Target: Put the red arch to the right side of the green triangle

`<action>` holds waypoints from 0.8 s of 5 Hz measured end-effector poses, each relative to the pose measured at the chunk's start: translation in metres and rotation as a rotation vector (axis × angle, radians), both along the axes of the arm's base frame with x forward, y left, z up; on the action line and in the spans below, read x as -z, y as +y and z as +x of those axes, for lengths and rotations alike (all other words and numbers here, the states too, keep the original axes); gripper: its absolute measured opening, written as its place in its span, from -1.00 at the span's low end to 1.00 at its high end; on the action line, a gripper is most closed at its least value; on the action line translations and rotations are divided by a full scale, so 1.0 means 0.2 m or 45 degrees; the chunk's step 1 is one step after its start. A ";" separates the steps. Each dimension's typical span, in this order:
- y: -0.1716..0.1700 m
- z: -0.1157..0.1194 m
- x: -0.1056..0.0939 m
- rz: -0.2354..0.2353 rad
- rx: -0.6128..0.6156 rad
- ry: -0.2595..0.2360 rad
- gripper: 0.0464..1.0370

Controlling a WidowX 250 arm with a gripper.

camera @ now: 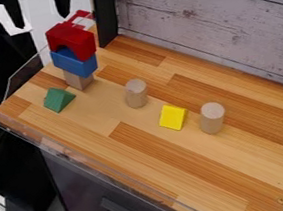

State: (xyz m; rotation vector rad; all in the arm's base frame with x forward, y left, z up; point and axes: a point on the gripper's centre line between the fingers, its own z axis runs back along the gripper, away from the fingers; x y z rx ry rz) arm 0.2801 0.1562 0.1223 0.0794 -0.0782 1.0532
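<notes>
Camera view, we see our gripper [43, 21] hanging at upper left, fingers spread apart, the red arch [70, 39] atop a blue block [74, 63] and wooden block [79, 80], our green triangle [58, 99] near the stack's foot, a yellow block [173, 117] between wooden cylinders.

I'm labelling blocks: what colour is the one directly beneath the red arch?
The block under the arch is blue, best seen in the camera view.

End effector [42, 22] at top edge, fingers apart.
</notes>
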 end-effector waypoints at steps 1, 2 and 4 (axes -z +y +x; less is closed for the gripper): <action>-0.05 0.01 0.02 0.008 -0.188 -0.013 0.93; -0.08 0.01 0.04 0.010 -0.330 -0.052 0.93; -0.11 0.06 0.02 -0.055 -0.461 -0.158 0.93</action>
